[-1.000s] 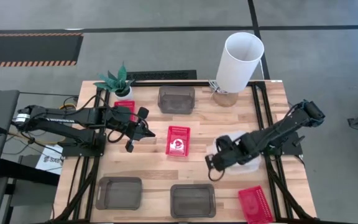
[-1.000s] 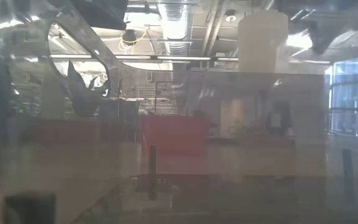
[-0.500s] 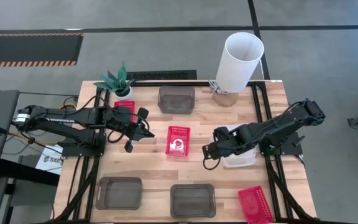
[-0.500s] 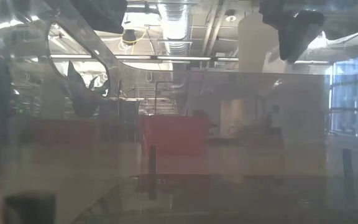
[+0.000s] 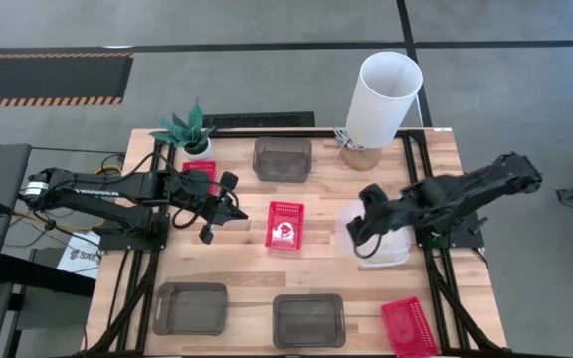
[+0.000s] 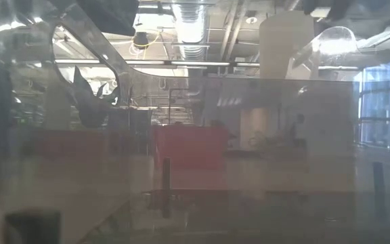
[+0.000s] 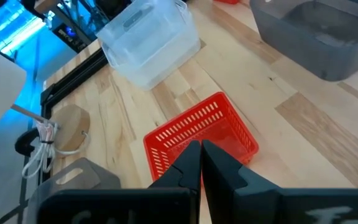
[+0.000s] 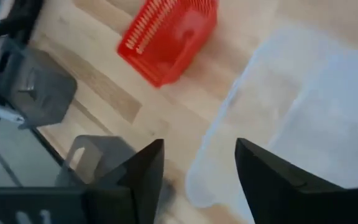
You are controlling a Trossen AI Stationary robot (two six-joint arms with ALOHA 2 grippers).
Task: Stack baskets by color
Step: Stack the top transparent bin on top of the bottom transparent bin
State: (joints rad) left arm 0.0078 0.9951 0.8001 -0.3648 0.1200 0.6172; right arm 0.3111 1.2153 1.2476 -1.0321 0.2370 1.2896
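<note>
Right hand has opened over clear basket.

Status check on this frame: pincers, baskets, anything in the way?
Left pincer shut, empty, parked left of the centre red basket. Right pincer open above the clear basket, nothing held. No obstruction seen.
</note>
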